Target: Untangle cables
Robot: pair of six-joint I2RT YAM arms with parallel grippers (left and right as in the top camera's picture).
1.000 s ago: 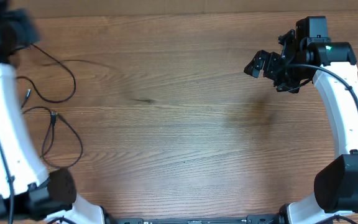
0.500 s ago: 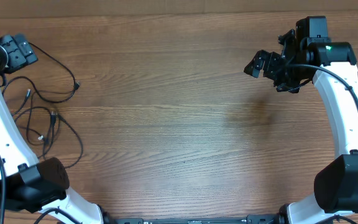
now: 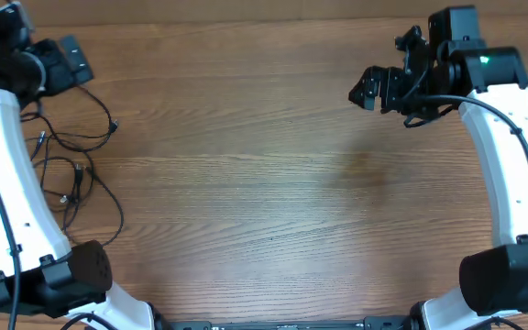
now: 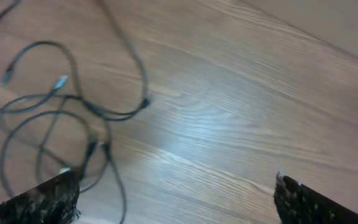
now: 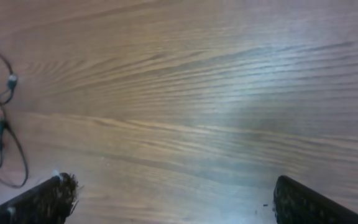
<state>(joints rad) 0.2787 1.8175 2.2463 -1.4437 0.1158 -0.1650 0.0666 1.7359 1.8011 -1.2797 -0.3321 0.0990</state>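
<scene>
**Limp cords waiting at the left edge, both claws gaping empty**

The cables (image 3: 73, 174) are lying in a loose knot of overlapping loops at the left side of the table (image 3: 246, 183), close beside the left arm's white link. They are looking thin, light and wholly limp. By my judgement they are going to sag and trail when lifted, not hold any shape, and a pull on one strand is likely going to drag the neighbouring loops along with it. The smooth black jacket is probably going to slide between the pads unless it is pinched firmly.

One strand is reaching out to the right of the heap and ending in a dark plug (image 4: 145, 102), lying apart from the crossings. That free end, or the cord just behind it, is looking like the best place to take hold, since the plug is giving the fingers something stiffer and thicker to bite on. A silver-tipped plug (image 4: 61, 80) is sitting deeper among the loops, where a grab is risking two cords at once.

The left gripper (image 3: 70, 62) is hovering above the far side of the tangle with its fingers spread wide and nothing between them. The right gripper (image 3: 367, 87) is hanging well apart, over bare wood at the far right, equally wide and empty.
</scene>
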